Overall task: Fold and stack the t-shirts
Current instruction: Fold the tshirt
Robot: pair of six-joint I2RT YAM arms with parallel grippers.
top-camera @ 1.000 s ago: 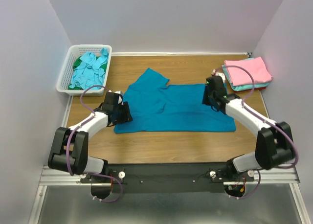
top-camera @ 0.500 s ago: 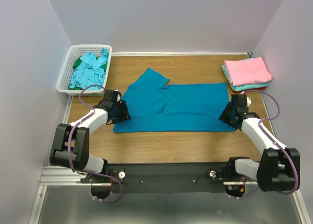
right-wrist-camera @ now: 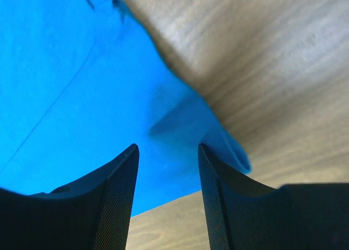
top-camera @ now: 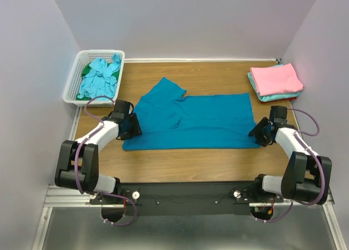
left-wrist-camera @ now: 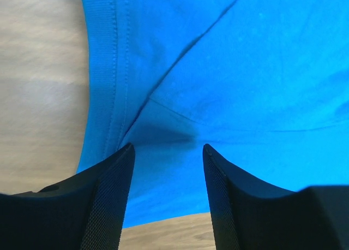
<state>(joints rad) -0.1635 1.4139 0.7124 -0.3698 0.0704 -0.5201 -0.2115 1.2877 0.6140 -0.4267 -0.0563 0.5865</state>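
Note:
The deep teal-blue t-shirt (top-camera: 191,121) lies spread flat across the middle of the table, one sleeve pointing to the back left. My left gripper (top-camera: 131,128) is at its left hem, low over the cloth. In the left wrist view the left gripper (left-wrist-camera: 168,149) is open, with the t-shirt's hem (left-wrist-camera: 103,70) lying loose between and beyond the fingers. My right gripper (top-camera: 258,134) sits at the front right corner. The right wrist view shows the right gripper (right-wrist-camera: 168,147) open over that folded-over corner (right-wrist-camera: 232,154), with nothing pinched.
A white slotted basket (top-camera: 72,83) at the back left holds crumpled light aqua (top-camera: 101,78) and green cloth. A folded stack with a pink t-shirt (top-camera: 275,78) on top sits at the back right. Bare wood runs along the table's front edge (top-camera: 191,162).
My right gripper has moved from the shirt's upper right edge down and right to its front right corner. The left gripper and the shirt's left hem have shifted slightly left.

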